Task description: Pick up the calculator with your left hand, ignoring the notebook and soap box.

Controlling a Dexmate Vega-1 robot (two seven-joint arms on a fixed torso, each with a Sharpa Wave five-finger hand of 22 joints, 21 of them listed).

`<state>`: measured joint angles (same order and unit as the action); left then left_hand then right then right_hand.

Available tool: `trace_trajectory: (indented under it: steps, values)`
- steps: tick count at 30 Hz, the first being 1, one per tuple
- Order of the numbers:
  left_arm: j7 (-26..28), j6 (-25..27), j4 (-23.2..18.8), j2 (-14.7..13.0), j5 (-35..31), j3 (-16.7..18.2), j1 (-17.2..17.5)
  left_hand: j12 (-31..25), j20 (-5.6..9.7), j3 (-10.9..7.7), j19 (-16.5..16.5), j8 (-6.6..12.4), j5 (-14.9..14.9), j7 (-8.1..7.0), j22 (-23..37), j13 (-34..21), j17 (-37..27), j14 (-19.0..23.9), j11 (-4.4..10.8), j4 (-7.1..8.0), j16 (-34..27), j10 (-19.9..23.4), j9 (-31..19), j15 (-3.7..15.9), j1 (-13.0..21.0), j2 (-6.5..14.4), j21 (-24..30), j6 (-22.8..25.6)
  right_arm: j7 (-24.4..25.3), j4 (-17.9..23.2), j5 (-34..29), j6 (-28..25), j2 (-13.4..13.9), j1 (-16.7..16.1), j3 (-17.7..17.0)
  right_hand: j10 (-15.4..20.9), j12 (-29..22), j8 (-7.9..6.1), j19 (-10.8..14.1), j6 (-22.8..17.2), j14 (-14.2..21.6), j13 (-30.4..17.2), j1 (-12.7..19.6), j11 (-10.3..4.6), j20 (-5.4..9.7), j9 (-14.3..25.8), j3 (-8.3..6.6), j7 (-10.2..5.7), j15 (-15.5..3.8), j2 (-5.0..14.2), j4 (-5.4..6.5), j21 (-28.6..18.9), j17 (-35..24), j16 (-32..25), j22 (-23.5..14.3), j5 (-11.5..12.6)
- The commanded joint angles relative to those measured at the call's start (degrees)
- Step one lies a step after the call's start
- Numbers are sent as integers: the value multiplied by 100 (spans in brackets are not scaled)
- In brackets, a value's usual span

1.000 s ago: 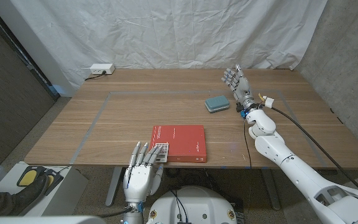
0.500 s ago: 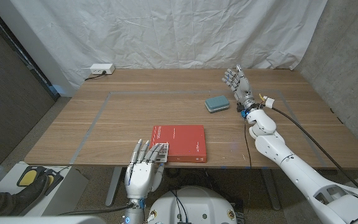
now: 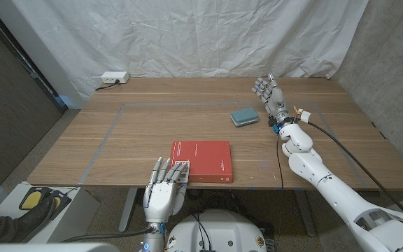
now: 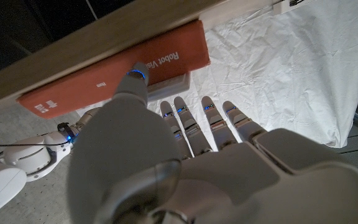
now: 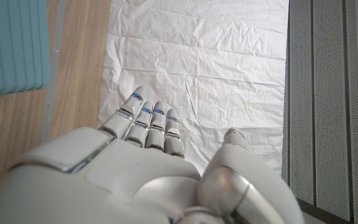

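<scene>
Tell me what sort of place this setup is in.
Probably a robot test lab, not a home or office. A white sheet hangs as a backdrop behind the wooden table, tape marks a work area on the tabletop, and a bare grey wall and a dark door flank the table.

A white power strip lies at the wooden table's far left edge before a white sheet.

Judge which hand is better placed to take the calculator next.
Left. The left hand hovers open at the near table edge, fingers over the calculator on the red notebook; the right hand is far off, past the soap box.
</scene>
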<state>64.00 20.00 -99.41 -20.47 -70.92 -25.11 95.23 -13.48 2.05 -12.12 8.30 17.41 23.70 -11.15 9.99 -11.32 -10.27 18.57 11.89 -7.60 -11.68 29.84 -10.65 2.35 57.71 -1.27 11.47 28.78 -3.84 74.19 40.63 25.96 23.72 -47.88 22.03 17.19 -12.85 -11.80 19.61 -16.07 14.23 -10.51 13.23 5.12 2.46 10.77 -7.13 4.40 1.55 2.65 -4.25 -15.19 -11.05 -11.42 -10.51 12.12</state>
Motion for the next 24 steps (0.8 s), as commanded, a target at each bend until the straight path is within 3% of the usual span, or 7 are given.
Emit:
trace_trajectory:
  steps: [1,14,16,24]
  values:
    - [0,-159,58,162,-92,131,59,-3,643,-34,52,29,-19,-14,19,-17,-6,61,6,7,15,57,-17,1002,57,-1,42,87,-35,-49,12,-12,-5,11,3,52,-1,31,59,-12,56,-35,32,24,27,30,17,-43,-12,21,-17,26,-18,0,-30,3]
    - [0,-206,119,293,-147,221,65,10,623,-110,81,22,-96,2,21,-17,-7,114,0,-5,36,181,-15,1020,196,115,40,194,-74,-142,3,-51,-52,103,43,55,1,32,64,-9,63,-35,30,19,25,30,20,-40,-26,23,-17,34,-19,-2,-31,4]
    - [0,-323,169,418,-258,336,101,10,620,-125,88,28,-111,-12,21,-17,-6,113,0,-11,41,210,-15,1021,226,135,40,226,-78,-156,2,-54,-61,114,48,51,3,32,64,-10,62,-35,30,25,24,31,21,-41,-24,25,-16,36,-20,-1,-31,4]
    - [0,-472,198,529,-338,471,134,8,695,-295,241,50,-302,-28,22,-18,-1,215,-7,-82,63,457,-12,1028,556,324,76,490,-63,-166,0,-66,-82,102,64,51,5,30,69,-14,74,-36,28,18,23,31,23,-38,-21,27,-15,41,-21,-4,-32,4]
